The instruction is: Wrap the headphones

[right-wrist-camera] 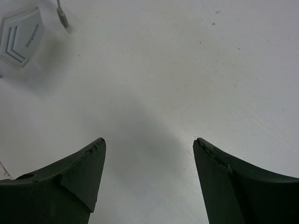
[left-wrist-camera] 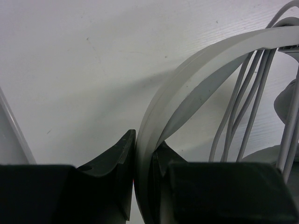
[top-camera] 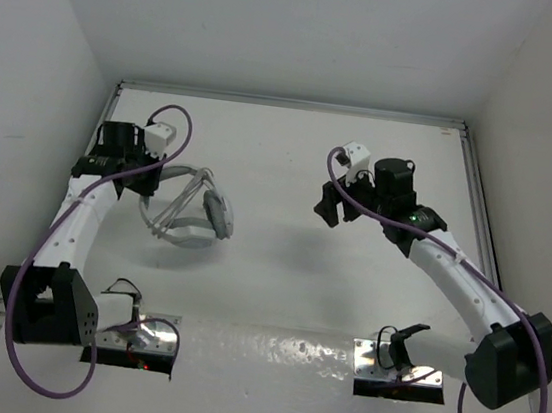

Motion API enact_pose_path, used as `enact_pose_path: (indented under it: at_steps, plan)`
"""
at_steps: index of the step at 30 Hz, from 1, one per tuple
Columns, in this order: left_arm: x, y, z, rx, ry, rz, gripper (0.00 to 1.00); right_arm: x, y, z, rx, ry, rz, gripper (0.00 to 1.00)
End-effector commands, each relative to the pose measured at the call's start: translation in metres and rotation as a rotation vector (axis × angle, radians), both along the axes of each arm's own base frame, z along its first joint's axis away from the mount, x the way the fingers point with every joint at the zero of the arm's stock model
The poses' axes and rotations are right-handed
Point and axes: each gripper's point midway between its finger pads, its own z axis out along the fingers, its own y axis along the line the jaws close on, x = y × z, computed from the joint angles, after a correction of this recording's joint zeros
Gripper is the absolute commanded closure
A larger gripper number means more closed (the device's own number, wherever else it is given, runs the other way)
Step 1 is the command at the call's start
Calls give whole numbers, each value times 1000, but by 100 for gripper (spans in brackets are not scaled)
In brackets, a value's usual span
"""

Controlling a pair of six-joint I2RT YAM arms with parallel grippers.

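The white headphones (top-camera: 190, 214) are held above the table at the left, headband toward the left arm. My left gripper (top-camera: 146, 179) is shut on the headband (left-wrist-camera: 196, 70), which passes between its two black fingers (left-wrist-camera: 117, 158). Several strands of the thin pale cable (left-wrist-camera: 243, 107) run across the headband arc. My right gripper (top-camera: 328, 209) hovers over bare table to the right of the headphones, apart from them, open with nothing between its fingers (right-wrist-camera: 88, 161). In the right wrist view an ear cup (right-wrist-camera: 21, 35) and the cable's small plug (right-wrist-camera: 62, 16) show at the top left.
White walls enclose the table on the left, back and right, with a metal rail (top-camera: 289, 103) along the far edge. Two shiny mounting plates (top-camera: 139, 336) (top-camera: 397, 368) sit at the near edge. Thick purple arm cables (top-camera: 177, 114) loop beside both arms.
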Motion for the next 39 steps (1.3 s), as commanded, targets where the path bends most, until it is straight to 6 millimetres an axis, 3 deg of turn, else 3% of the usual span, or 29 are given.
enact_pose_path:
  at_steps: [1,2,3,4,5,6,7,8,9,10,11,12,15,19,20,22,27,28,30,31,32,34,36,37,38,39]
  plan:
    - [30,-12,29,-86,-135,-49,100,12,14,8,17,-20,25,26]
    - [33,-13,29,-93,-132,-53,100,21,22,15,55,-48,28,36]
    - [37,-15,36,-97,-149,-60,100,29,30,4,94,8,3,44]
    - [39,-17,36,-111,-147,-70,100,45,40,19,146,-31,-3,52]
    - [44,-18,40,-121,-157,-66,100,61,51,0,171,34,-29,74]
    - [46,-18,41,-127,-160,-64,100,74,59,-4,198,56,-45,84]
    - [51,-18,38,-134,-155,-59,100,99,73,19,257,11,-50,91]
    - [54,-19,38,-139,-156,-57,100,113,84,18,314,54,-76,92]
    - [59,-20,36,-152,-152,-51,100,140,102,8,354,72,-73,93]
    - [65,-19,38,-156,-168,-46,100,151,110,3,385,93,-77,93]
    - [68,-20,37,-171,-170,-36,100,163,121,-25,414,170,-100,95]
    - [73,-20,30,-180,-152,-30,100,177,131,-10,462,138,-88,95]
    - [91,-21,21,-213,-126,-16,100,195,138,-29,496,171,-128,96]
    - [113,-22,14,-235,-111,-15,100,210,138,-49,497,173,-181,95]
    - [118,-23,9,-243,-102,-16,100,215,142,-45,504,162,-180,95]
    - [130,-21,14,-256,-123,4,100,222,143,-64,486,185,-214,95]
    - [152,-12,12,-323,-132,53,100,240,159,-65,520,174,-231,95]
    - [155,-11,16,-325,-143,53,100,241,165,-75,515,183,-233,95]
    - [156,-9,18,-323,-144,46,100,253,175,-66,530,138,-247,95]
    - [156,-8,21,-316,-150,39,100,256,182,-83,518,145,-259,95]
    - [153,-7,22,-307,-144,35,100,272,188,-65,550,89,-285,96]
    - [149,-4,25,-275,-147,29,100,289,212,-58,643,55,-286,97]
    - [142,-3,22,-267,-126,33,100,295,232,-54,760,78,-286,97]
    - [141,-3,25,-266,-131,34,100,294,252,-33,827,59,-243,98]
    - [138,-3,23,-272,-120,37,100,291,265,-56,842,79,-224,99]
    - [136,-4,23,-284,-118,43,100,282,279,-58,865,98,-185,100]
